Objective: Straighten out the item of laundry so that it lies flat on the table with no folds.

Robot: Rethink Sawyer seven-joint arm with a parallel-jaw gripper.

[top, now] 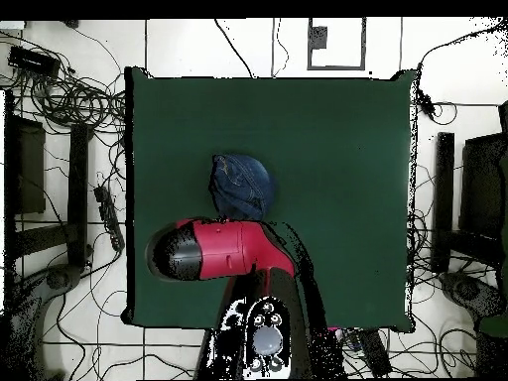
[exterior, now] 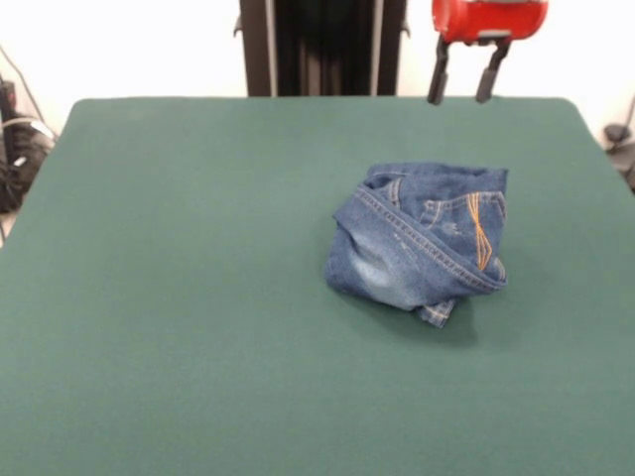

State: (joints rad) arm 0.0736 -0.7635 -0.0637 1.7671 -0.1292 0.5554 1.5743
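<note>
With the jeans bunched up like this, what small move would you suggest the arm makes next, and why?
Probably lower the open gripper onto the crumpled blue denim jeans. They lie bunched in a folded heap on the dark green felt table, and the gripper hangs above, touching nothing.

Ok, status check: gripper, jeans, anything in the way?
Gripper open, raised, holding nothing. Jeans bunched in a heap on the table. Nothing around them.

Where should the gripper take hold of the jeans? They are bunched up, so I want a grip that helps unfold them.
Probably the small hem corner poking out at the lower front edge of the jeans, taken from above. It is the only loose end free of the bundle; the rest is folded over itself. The gripper hangs open, off the table.
</note>
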